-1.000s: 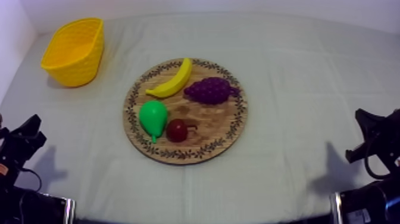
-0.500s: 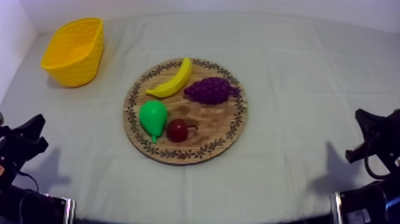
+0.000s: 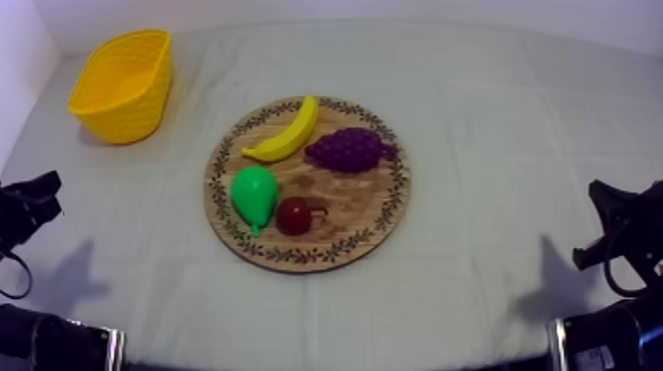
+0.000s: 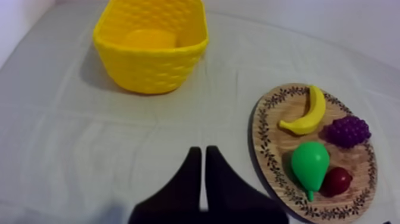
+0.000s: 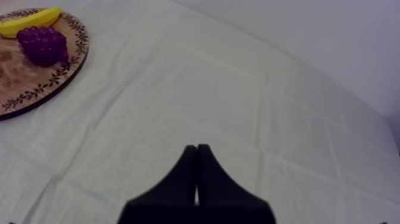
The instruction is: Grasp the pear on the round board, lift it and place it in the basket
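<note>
The left gripper has its two black fingers pressed together into a narrow wedge, with nothing between them. It hovers over bare grey-white cloth, well up at the left side of the table. The green toy pear lies ahead of this gripper and off to its right, well apart from it. It rests on the round wooden board with the patterned rim, on the side of the board nearer the left gripper, with its thin stem end pointing toward the table's front edge.

Just beside the pear, on the side away from the left gripper, sits a small red fruit, close enough that the two look to be touching. Beyond the pear lies a yellow toy banana, and a bunch of purple toy grapes lies next to it. The yellow plastic basket with a woven pattern stands upright, straight ahead of the left gripper and slightly to its left. It is farther from this gripper than the board's near rim and well clear of the board.

The right gripper also has its fingers closed on each other, pinching nothing, above plain cloth at the right side of the table. The board lies ahead of it and to its left, well apart, and the grapes and banana are on the nearest part.
</note>
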